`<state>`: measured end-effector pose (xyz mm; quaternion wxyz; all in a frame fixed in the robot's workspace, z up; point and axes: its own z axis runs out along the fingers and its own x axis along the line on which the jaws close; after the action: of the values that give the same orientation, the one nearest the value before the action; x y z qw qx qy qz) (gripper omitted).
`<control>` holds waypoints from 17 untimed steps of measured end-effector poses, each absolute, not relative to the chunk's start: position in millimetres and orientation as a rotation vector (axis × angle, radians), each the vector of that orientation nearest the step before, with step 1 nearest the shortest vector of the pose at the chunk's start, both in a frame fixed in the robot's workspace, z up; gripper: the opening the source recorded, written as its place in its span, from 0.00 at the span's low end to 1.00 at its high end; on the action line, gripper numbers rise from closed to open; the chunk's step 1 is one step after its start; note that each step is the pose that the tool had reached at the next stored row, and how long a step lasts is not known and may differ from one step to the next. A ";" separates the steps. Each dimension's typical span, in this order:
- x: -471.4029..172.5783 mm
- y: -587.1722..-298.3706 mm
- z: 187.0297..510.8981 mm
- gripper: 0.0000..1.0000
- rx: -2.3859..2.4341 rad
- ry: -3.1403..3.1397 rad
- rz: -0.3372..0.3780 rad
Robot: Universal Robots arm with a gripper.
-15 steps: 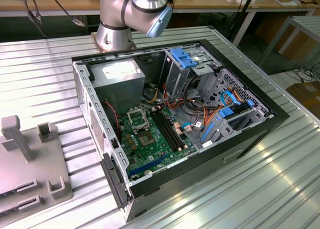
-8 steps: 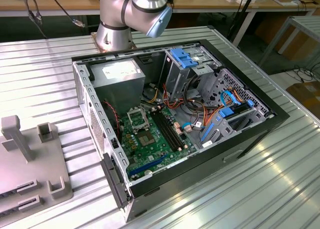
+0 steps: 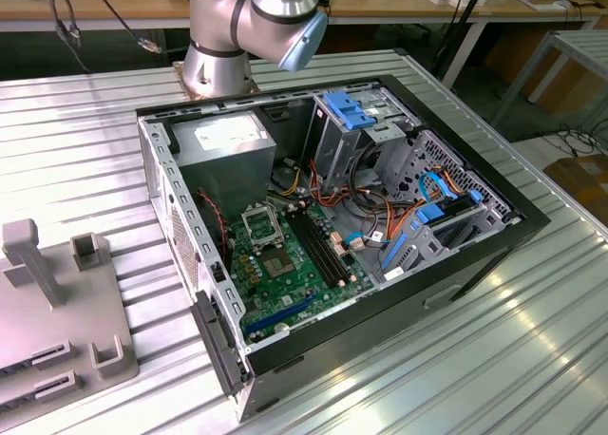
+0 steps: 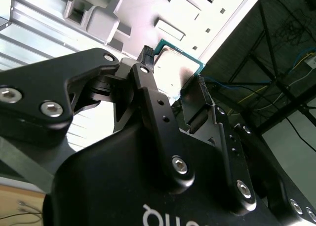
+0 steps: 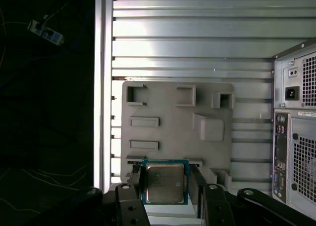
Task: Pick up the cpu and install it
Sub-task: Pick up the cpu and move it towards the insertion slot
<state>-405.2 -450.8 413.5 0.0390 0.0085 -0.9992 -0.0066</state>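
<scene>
— What are the jaws doing right now?

— Your gripper (image 5: 165,185) is clenched on the cpu (image 5: 164,182). In both wrist views you can see the black fingers (image 5: 134,180) pressing on two opposite edges of the chip. Its silver-grey metal top faces the first wrist camera, with a green border showing around it.

— Where does the chip sit between them?

— Right at the fingertips, squarely between the jaws, with one edge reaching out past the tips.

— What do I have beyond the jaws?

— Past the fingertips you look onto the grey fixture tray (image 5: 173,137), with its raised blocks and shallow recesses, lying on the slatted metal table (image 5: 197,38). I cannot tell whether the chip touches the tray.

— And the computer?

— It is off to one side of the jaws, well apart from them. You see the back panel of the computer case (image 5: 296,137) in the first wrist view. In the exterior view the case lies open on the table. The motherboard (image 3: 294,283) faces up, and the hollow silver socket frame (image 3: 259,228) sits on it. The arm (image 3: 249,27) rises behind the case.
</scene>
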 end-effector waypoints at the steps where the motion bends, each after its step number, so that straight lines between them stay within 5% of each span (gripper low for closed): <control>1: -404.5 -450.8 413.5 0.47 0.026 -3.063 -0.020; 17: -393.3 -450.8 413.5 0.47 0.026 -3.063 -0.020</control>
<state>-393.3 -450.8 413.5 0.0390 0.0085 -0.9992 -0.0066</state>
